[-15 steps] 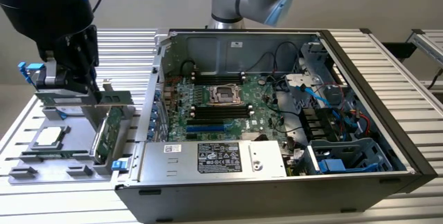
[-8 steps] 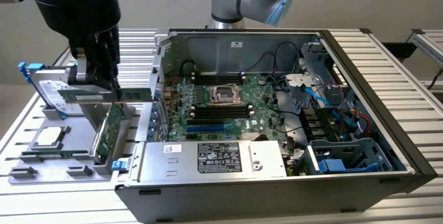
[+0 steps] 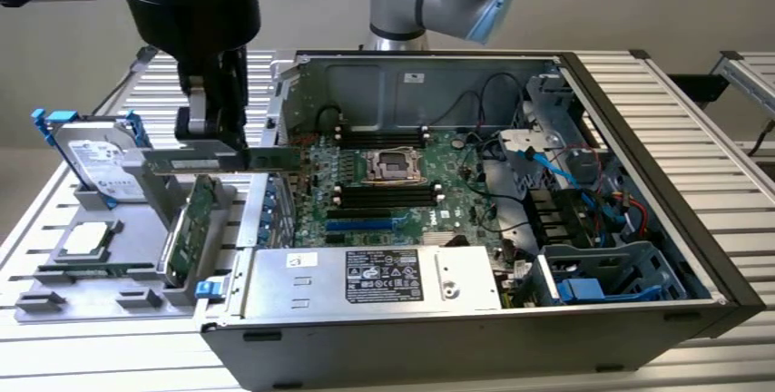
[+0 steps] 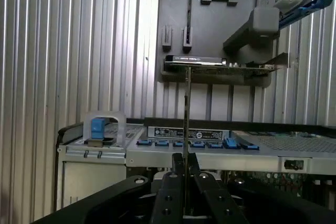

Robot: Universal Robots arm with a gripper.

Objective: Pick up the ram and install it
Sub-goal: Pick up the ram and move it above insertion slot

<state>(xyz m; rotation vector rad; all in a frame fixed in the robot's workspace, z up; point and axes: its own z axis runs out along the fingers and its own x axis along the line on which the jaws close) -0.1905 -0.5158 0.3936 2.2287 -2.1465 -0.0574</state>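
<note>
In the exterior view, the black gripper (image 3: 218, 141) hangs above the grey moulded fixture tray (image 3: 133, 229), just beside the open sheet-metal computer case (image 3: 400, 83). Its jaws are clamped on the ram (image 3: 249, 159), a long, flat green stick held level over the upright expansion card (image 3: 194, 229). In the wrist view, the dark fingers (image 4: 169, 192) pinch the ram, which is seen edge-on as a thin line above the ribbed metal table (image 4: 63, 51).

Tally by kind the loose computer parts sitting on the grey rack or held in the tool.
Ram, gripped by the tool: 1
Ram, on the rack: 1
Hard drive: 1
Processor: 1
Expansion card: 1
Total: 5
</note>
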